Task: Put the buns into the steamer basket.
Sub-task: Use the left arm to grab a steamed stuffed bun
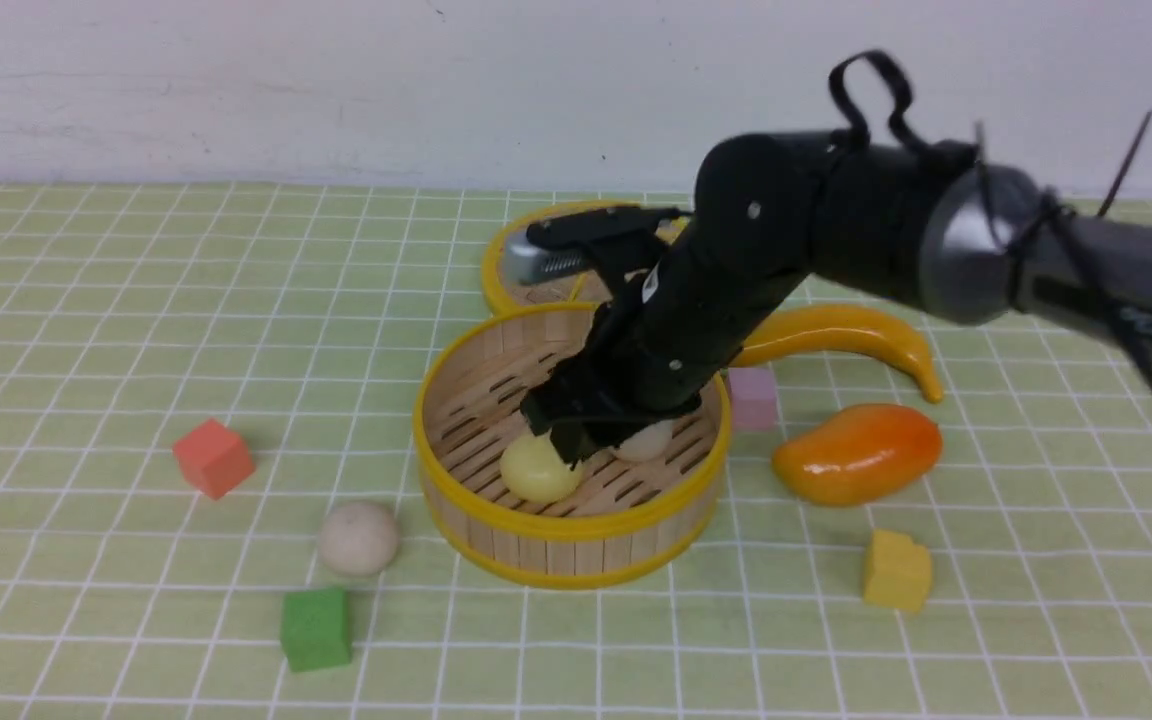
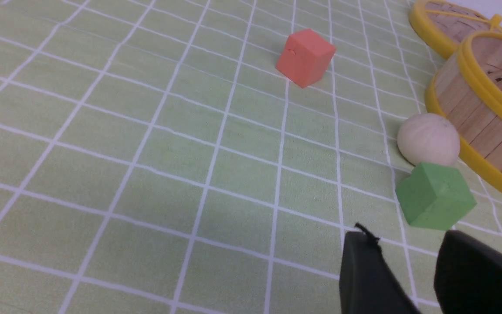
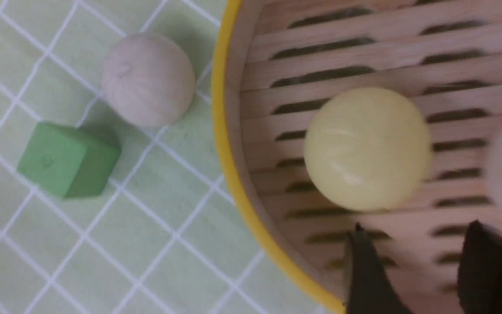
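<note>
Closest to you, by the near edge of the tabletop (image 1: 86, 400), your left gripper (image 2: 403, 244) hangs low with its jaws apart and nothing between them. It looks toward the green cube (image 1: 316, 628). Just beyond that cube lies the beige bun (image 1: 358, 538), on the cloth outside the steamer basket (image 1: 556, 550), just beside its wall on the side toward the left edge. That is the one bun left to move.

A little farther in, about mid-tabletop, the basket already holds two. The pale yellow bun (image 1: 539, 468) sits on the slatted floor close to the near wall. The off-white bun (image 1: 644, 440) lies beside it, toward the right edge, and is partly hidden by your arm. Your right gripper (image 1: 586, 445) reaches down inside the basket above them. The right wrist view shows its jaws spread and empty, clamped on neither bun.

Behind the basket, toward the far edge, the lid (image 1: 506, 255) lies flat. I judge the task two thirds done.
</note>
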Controlling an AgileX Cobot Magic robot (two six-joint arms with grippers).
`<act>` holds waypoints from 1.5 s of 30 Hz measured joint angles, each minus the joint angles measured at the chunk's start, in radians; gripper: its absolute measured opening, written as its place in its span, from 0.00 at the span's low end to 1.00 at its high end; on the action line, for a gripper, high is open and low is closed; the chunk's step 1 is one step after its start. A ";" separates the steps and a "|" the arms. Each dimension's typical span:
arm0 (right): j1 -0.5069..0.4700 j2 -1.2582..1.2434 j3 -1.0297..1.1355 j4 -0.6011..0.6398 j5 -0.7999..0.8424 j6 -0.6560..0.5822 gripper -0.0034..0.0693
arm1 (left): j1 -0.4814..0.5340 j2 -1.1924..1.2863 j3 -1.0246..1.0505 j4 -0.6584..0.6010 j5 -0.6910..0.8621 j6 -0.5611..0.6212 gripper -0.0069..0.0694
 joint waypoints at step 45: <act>-0.224 -1.179 0.619 -0.135 0.245 0.154 0.03 | 0.000 0.000 0.000 0.000 -0.001 0.000 0.40</act>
